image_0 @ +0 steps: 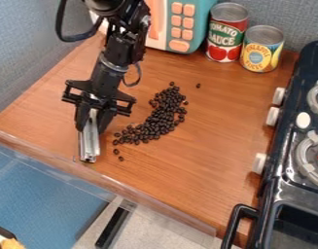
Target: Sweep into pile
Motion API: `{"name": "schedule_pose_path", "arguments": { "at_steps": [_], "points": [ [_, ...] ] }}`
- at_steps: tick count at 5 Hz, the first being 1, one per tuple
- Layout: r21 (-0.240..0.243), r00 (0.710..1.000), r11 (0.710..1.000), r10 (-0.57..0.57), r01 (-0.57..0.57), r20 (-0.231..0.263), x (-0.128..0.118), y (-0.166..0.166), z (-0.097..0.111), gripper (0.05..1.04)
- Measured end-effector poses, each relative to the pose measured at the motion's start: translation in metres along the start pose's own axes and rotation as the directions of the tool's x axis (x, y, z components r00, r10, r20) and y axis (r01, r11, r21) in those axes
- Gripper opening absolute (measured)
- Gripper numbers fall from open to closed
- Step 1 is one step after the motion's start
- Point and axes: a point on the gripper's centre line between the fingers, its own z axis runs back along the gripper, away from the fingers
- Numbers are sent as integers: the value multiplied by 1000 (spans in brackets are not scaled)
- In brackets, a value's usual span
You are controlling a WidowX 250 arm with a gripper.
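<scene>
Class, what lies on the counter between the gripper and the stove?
A curved band of small dark beans lies there, nearer the gripper than the stove, as the camera view shows.

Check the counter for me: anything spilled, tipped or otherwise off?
Only the dark beans look untidy: a loose curved band, with one stray toward the cans and two near its lower-left end. Both cans stand upright, and the gripper holds the metal bar.
</scene>
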Motion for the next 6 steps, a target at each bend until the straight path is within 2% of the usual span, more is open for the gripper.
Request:
{"name": "schedule_pose_path", "arguments": {
  "at_steps": [1, 3, 4, 5, 6],
  "points": [
    [-18, 999, 999, 28, -28, -29, 2, -8, 3, 372],
    [-49, 1000, 999, 23, -24, -17, -1, -13, 7, 373],
    [-120, 999, 992, -30, 31, 15, -4, -9, 7, 372],
    [-163, 999, 986, -40, 43, 20, -4, 0, 3, 373],
    [-184, 999, 982, -48, 47, 2, -5, 4, 2, 373]
  ]
}}
